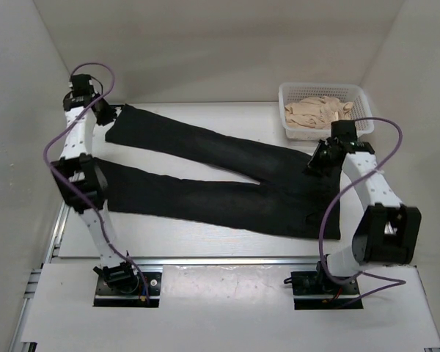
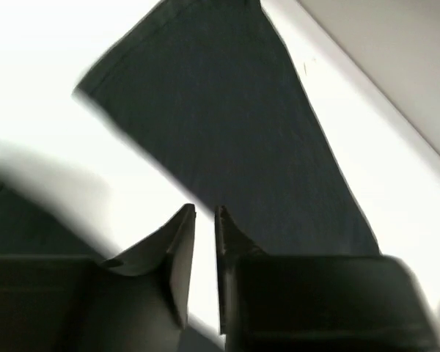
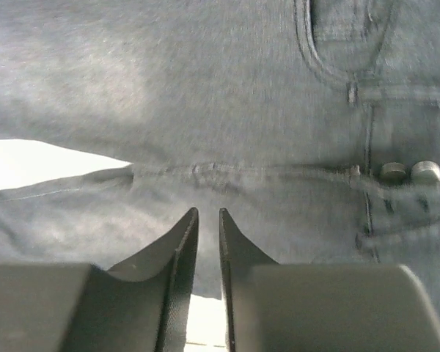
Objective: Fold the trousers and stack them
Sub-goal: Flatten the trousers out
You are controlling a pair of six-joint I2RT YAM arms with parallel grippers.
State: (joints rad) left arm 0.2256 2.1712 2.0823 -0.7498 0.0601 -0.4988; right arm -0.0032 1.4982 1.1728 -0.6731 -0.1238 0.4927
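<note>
Starting at the near edge, the left arm base (image 1: 125, 282) and the right arm base (image 1: 324, 282) sit side by side on the white table (image 1: 205, 238). Just beyond them the trousers (image 1: 220, 183) lie flat and unfolded across the middle of the table. The waist is at the right and the two legs spread leftward in a narrow V. The nearer leg runs behind the left arm's elbow, and the farther leg slants up toward the far-left corner.

The right fingers (image 1: 315, 163) hang over the far side of the waist end. In the right wrist view they (image 3: 180, 249) stand a thin slit apart with nothing between them. They point at the crotch seam, with two metal buttons (image 3: 411, 172) on the fly off to the right (whether the tips touch the cloth cannot be told).

The left fingers (image 1: 106, 115) sit by the hem of the farther leg. Seen from their own camera they (image 2: 177, 246) are likewise parted by a slim gap and pinch nothing, with the hem lying ahead of them.

Farthest back, at the right, a white basket (image 1: 286, 99) holds a beige cloth pile (image 1: 319, 111), apart from the trousers.
</note>
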